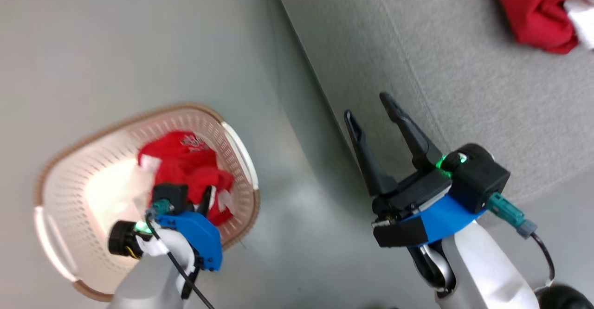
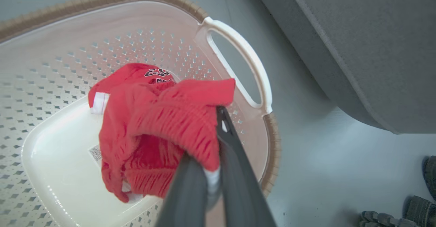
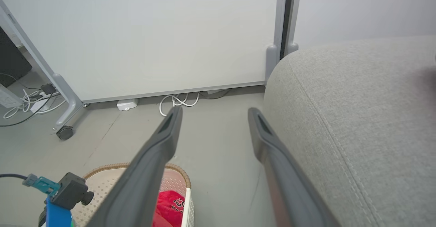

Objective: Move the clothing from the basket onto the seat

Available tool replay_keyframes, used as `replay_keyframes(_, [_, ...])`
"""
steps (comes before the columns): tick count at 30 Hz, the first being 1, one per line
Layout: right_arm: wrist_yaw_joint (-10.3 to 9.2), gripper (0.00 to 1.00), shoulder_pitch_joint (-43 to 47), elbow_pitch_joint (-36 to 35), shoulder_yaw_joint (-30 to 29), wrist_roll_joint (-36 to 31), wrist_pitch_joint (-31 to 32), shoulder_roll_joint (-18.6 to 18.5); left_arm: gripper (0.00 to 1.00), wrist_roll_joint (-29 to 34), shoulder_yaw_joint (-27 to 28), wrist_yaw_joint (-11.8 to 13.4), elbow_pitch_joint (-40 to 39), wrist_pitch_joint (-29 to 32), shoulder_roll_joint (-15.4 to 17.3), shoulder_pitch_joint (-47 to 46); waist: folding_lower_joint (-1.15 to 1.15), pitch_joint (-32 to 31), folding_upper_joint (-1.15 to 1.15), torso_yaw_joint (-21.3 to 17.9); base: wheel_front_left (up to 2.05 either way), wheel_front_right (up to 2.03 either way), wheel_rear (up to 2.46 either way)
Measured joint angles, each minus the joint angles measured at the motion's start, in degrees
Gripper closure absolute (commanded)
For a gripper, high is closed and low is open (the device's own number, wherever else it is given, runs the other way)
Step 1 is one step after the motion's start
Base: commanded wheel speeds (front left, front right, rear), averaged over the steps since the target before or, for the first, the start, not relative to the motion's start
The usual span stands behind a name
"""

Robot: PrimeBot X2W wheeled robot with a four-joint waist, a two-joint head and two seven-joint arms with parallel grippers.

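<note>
Now we have our left gripper [image 2: 208, 150] down in the basket [image 2: 51, 66], its two fingers pinched shut on a bunch of the red garment [image 2: 153, 124]. The cloth hangs from the pinch in folds, and we cannot tell whether the lowest fold touches the basket's white bottom. The basket stands on the grey floor [image 1: 139, 44], near the seat [image 1: 464, 91] but apart from it. Our right gripper [image 1: 366, 106] hovers by the seat's edge, fingers spread wide with nothing between them. Farther off, toward the far corner of the seat, a second red garment [image 1: 538, 12] lies in a heap, so we judge half the task done and the second pick in hand. Next we need to lift straight up until the trailing cloth clears the rim, then swing across the gap and let go over the cushion. A thin pinch could slip, so we would raise it slowly.
</note>
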Motion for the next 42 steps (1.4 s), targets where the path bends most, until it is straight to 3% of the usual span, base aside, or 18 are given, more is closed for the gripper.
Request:
replay_keyframes(11, [0.0, 0.0, 5.42, 0.45, -0.29, 0.67, 3.1, -2.36, 1.0, -3.14, -1.75, -0.01, -6.09, -0.26, -1.9, 5.05, -0.01, -15.34, 0.0, 5.06, 0.0, 0.0, 0.0])
replay_keyframes(22, [0.0, 0.0, 11.79, -1.52, -1.23, 1.26, 6.91, -2.96, 1.0, -2.35, -2.8, -0.01, -15.32, -0.26, -2.08, 9.49, -0.02, -28.59, 0.0, 11.9, 0.0, 0.0, 0.0])
replay_keyframes(32, [0.0, 0.0, 15.19, -2.89, -1.75, 1.44, 9.21, -3.15, 1.0, -2.92, -8.54, -0.02, -19.69, -0.26, -2.9, 4.79, -0.01, -34.56, -0.01, 18.31, 0.0, 0.0, 0.0])
replay_keyframes(42, [0.0, 0.0, 16.99, -3.46, -2.58, 1.42, 10.26, -3.09, 1.0, -5.31, -12.79, -0.02, -21.02, 0.63, -3.82, -2.88, 0.0, -38.0, 0.0, 21.69, 0.0, 0.0, 0.0])
